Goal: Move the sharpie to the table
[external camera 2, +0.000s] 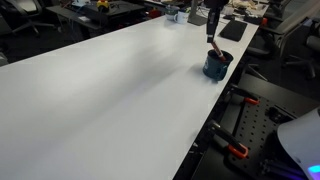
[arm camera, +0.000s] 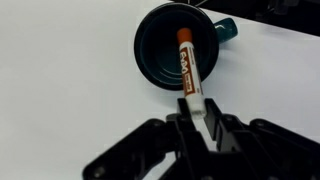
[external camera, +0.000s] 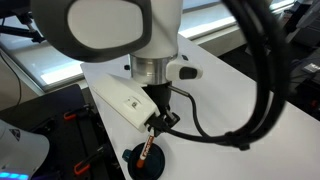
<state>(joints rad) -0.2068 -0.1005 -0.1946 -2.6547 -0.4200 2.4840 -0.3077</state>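
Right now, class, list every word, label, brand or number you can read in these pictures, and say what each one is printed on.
sharpie, wrist view: dark lettering runs along the white barrel, reading EXPO.
dark teal mug: no writing visible.
table: plain white, no marks.
gripper: no label visible.
Both exterior views: nothing legible; everything is too small or blurred.
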